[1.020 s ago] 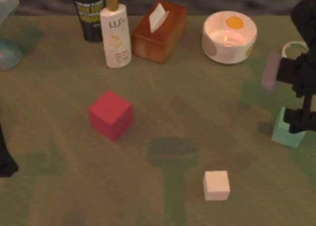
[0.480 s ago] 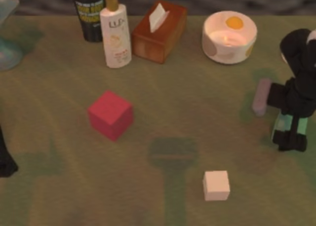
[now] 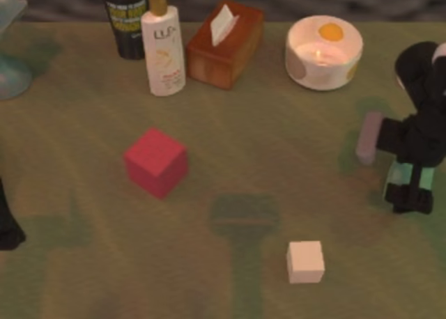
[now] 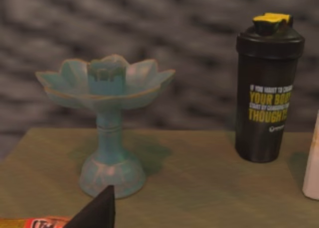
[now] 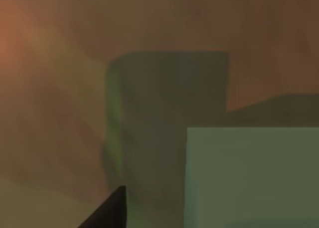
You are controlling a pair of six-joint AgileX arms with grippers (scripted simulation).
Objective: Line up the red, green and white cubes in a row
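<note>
Left arm parked at the bench's (image 3: 230,138) left edge. A matte crimson cube (image 3: 155,161) and a small off-white cube (image 3: 305,261) lie well left of the right claw (image 3: 410,183), which straddles the mint-green cube (image 3: 398,171); its grip cannot be told.

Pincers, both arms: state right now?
Left pincer: parked at the table's left edge, cannot be told.
Right pincer: down over the green cube, grip cannot be told.

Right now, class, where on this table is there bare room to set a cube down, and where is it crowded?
Free: the stretch between the red cube and the white cube, and the middle band below the tissue box. Crowded: the far edge, where shaker bottle, lotion bottle, tissue box and candle bowl stand, and the right side, where the right end effector covers the green cube.
</note>
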